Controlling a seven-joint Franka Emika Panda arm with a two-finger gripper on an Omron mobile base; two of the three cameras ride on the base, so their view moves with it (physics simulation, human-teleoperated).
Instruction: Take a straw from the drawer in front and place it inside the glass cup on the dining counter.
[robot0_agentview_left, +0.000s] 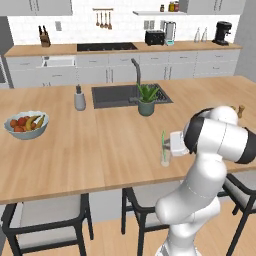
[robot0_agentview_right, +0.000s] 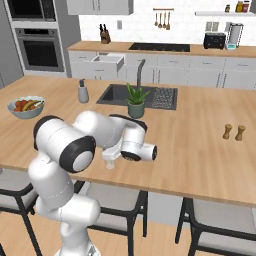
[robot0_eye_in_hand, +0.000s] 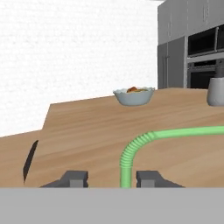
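One green straw (robot0_agentview_left: 163, 142) stands in the glass cup (robot0_agentview_left: 165, 158) near the dining counter (robot0_agentview_left: 75, 150) edge, straight ahead of our end effector (robot0_eye_in_hand: 112, 179), whose fingers sit narrowly parted around it.

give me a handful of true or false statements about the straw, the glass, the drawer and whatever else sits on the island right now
1. The green straw stands in the glass cup near the front edge of the dining counter. True.
2. In the hand view the straw passes between the two fingertips. True.
3. The fruit bowl sits right beside the glass cup. False: it is far off, toward the counter's left end.
4. The drawer in the wall cabinets is pushed shut. False: it stands pulled out.
5. The potted plant stands at the sink's front edge. True.
6. The grey canister lies tipped over. False: it stands upright left of the sink.
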